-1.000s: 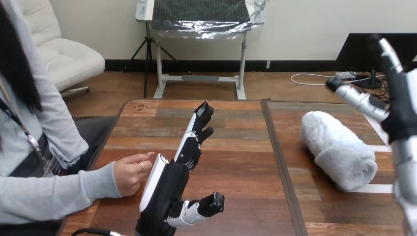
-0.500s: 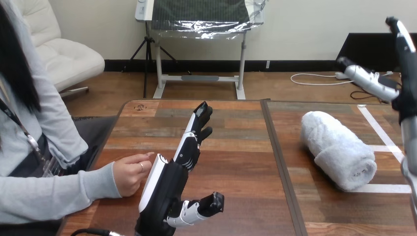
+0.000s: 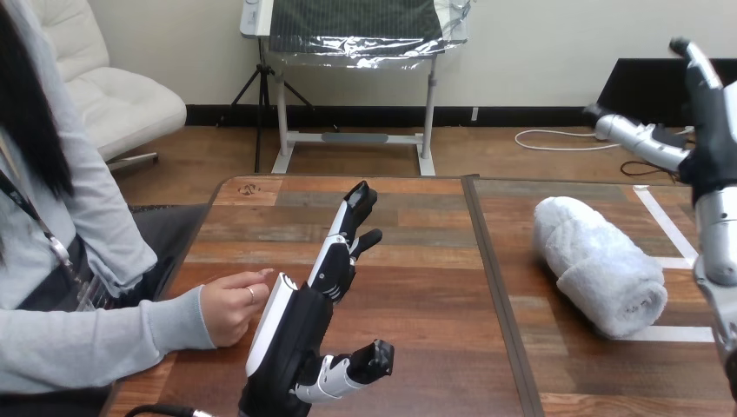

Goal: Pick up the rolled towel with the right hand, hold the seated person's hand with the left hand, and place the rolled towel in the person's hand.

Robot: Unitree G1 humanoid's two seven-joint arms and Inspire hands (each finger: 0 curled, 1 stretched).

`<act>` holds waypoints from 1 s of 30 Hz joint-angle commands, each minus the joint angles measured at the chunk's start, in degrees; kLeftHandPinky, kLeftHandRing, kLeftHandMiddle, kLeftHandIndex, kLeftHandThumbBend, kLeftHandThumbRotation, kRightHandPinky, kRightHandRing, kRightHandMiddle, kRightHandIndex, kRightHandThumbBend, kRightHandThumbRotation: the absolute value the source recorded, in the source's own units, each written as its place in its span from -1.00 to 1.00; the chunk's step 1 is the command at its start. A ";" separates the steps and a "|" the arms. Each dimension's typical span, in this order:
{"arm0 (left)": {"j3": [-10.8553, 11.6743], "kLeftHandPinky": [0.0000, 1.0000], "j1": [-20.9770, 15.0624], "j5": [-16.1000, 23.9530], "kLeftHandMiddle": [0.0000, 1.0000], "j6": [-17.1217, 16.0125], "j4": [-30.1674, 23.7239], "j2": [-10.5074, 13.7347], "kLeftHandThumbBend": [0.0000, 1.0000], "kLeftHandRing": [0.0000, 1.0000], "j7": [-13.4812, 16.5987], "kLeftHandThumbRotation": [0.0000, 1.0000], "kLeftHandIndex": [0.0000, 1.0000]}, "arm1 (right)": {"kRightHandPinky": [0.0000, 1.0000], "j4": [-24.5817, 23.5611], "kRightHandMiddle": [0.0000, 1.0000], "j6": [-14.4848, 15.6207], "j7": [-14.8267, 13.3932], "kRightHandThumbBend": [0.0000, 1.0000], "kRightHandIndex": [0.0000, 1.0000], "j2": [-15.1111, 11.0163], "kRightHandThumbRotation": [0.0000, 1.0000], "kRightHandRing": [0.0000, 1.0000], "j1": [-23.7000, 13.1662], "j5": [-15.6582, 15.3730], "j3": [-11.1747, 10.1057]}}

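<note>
A white rolled towel (image 3: 595, 261) lies on the right half of the wooden table (image 3: 417, 287), slanting from far left to near right. My right hand (image 3: 708, 143) is raised at the view's right edge, above and to the right of the towel, fingers straight and spread, holding nothing. My left hand (image 3: 300, 321) is held edge-down well above the table's front left, fingers stretched forward, thumb out to the right, open. The person's hand (image 3: 230, 306) rests on the table just left of my left hand, loosely curled, close beside its white back; I cannot tell whether they touch.
A dark seam (image 3: 491, 287) runs front to back down the table's middle. White tape lines (image 3: 669, 228) mark the table's right part by the towel. The person's grey sleeve (image 3: 96, 343) lies along the front left edge.
My right hand has drifted: it rose and went right, then came slightly back left and lower. My left hand, the towel and the person's hand have stayed in place.
</note>
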 commanded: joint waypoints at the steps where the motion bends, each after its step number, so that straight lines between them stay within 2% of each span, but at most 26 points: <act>1: 0.91 0.83 -1.38 0.54 1.00 -1.12 -0.75 0.03 1.00 1.00 0.80 0.68 1.00 | 0.75 6.60 0.93 -0.42 -1.09 1.00 0.89 -0.90 -0.02 1.00 -6.06 -0.67 1.65; 13: 0.87 0.84 -1.04 1.27 1.00 -1.52 -1.16 0.09 1.00 1.00 1.24 0.67 1.00 | 0.76 14.86 0.92 3.45 0.03 1.00 0.89 -0.40 -0.11 0.99 -8.55 -1.74 4.72; 21: 0.58 0.86 -0.47 1.16 1.00 -1.07 -1.97 0.23 1.00 1.00 1.17 0.64 1.00 | 0.76 17.29 0.92 5.44 0.81 1.00 0.89 0.18 -0.14 0.99 -8.11 -1.85 6.00; 30: 1.28 0.87 -0.01 2.51 1.00 -1.61 -2.39 0.21 1.00 1.00 2.06 0.63 1.00 | 0.82 18.71 0.92 6.79 2.31 0.97 0.88 0.90 -0.17 0.99 -6.77 -2.21 7.71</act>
